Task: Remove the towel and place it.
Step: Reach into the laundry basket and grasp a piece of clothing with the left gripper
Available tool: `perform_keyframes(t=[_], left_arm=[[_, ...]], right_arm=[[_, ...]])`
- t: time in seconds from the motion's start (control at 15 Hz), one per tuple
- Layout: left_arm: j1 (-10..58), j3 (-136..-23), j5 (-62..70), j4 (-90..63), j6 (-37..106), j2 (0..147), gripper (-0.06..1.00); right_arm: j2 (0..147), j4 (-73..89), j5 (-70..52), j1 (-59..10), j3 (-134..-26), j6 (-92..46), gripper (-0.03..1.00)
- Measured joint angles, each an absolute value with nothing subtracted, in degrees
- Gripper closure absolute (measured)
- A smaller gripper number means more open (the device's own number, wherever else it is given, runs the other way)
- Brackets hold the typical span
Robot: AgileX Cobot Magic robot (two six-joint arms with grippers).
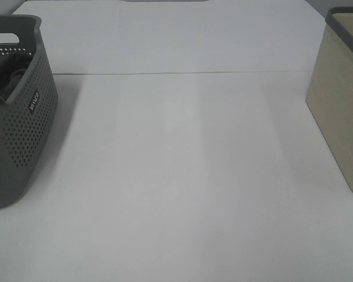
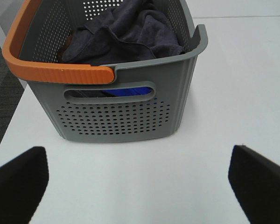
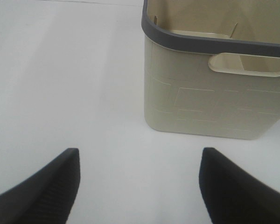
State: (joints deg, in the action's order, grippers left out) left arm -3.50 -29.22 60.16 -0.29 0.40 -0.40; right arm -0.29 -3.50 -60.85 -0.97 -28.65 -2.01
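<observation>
The dark charcoal towel (image 2: 123,35) lies bunched inside the grey perforated basket (image 2: 116,119), which has an orange handle (image 2: 42,70); something blue shows through its hand slot. In the high view the basket (image 1: 23,129) stands at the table's left edge with a bit of the towel (image 1: 6,73) showing over its rim. My left gripper (image 2: 137,186) is open over the table a short way from the basket's end wall, nothing between its fingers. My right gripper (image 3: 137,186) is open and empty in front of a beige bin. Neither arm shows in the high view.
A beige bin (image 3: 214,98) with a dark grey rim stands at the table's right edge (image 1: 341,106); what shows of its inside is bare. The white table (image 1: 182,176) spreads between basket and bin. Dark floor lies past the table edge beside the basket.
</observation>
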Motion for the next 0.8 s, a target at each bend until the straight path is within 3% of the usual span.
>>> perform_keyframes(t=[0.8], left_arm=[[-3.5,-29.2,60.2,-0.3,0.4,-0.4,-0.05]], right_arm=[[-0.3,-3.5,-60.8,-1.0,-28.6,-2.0,0.29]])
